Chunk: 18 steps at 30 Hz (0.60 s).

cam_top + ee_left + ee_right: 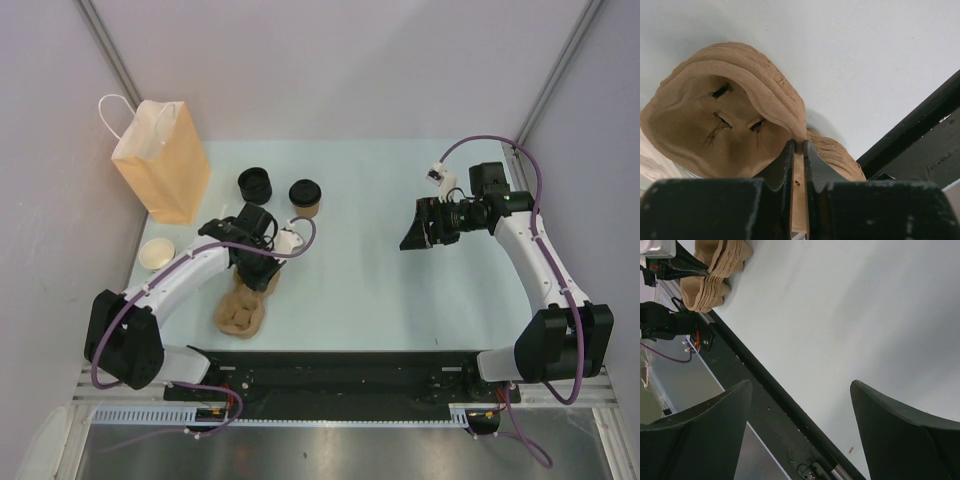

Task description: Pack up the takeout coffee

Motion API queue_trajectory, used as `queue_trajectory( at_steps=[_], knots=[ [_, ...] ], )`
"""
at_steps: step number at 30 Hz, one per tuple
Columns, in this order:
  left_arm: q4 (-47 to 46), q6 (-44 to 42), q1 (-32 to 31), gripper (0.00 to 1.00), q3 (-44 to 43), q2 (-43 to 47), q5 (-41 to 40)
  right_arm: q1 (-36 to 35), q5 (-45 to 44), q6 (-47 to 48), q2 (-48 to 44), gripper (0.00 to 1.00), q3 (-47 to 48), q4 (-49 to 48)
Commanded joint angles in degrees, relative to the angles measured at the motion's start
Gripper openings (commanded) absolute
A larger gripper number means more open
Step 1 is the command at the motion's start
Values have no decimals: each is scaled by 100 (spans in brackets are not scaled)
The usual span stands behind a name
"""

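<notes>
Two arms, one grip: left hand (798, 144) on the stack of pulp cup carriers (238, 312), right hand (800, 385) spread wide.
Left hand is pinched narrow on a ridge of the top carrier, with brown pulp showing in the slit between its fingers. The stack lies left of centre, near the front edge of the surface (380, 280). Right hand has nothing between its fingers and hangs above the right side of the surface. Takeout coffee (305, 196) stands upright behind the left hand, just right of the stack of black lids (255, 184), and touches neither hand. Paper bag (160, 160) stands upright at the back left. Lidless tan cup (157, 253) sits near the left edge.
</notes>
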<state>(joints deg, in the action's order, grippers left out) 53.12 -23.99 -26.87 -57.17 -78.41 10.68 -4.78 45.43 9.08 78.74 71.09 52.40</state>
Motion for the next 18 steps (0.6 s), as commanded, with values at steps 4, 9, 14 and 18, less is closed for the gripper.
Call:
queue_trajectory(
  at_steps=[4, 9, 14, 18],
  knots=[
    [286, -18, -20, 6, -392, 291, 5, 29, 106, 41, -113, 85, 1, -81],
    [383, -27, -20, 0, -462, 335, -101, 21, 115, 41, -113, 85, 1, -81],
    [497, 8, -37, 0, -672, 344, -250, 21, 115, 41, -113, 85, 1, -81],
    [576, 96, -160, 0, -831, 335, -487, 29, 142, 32, -96, 85, -7, -98]
  ],
)
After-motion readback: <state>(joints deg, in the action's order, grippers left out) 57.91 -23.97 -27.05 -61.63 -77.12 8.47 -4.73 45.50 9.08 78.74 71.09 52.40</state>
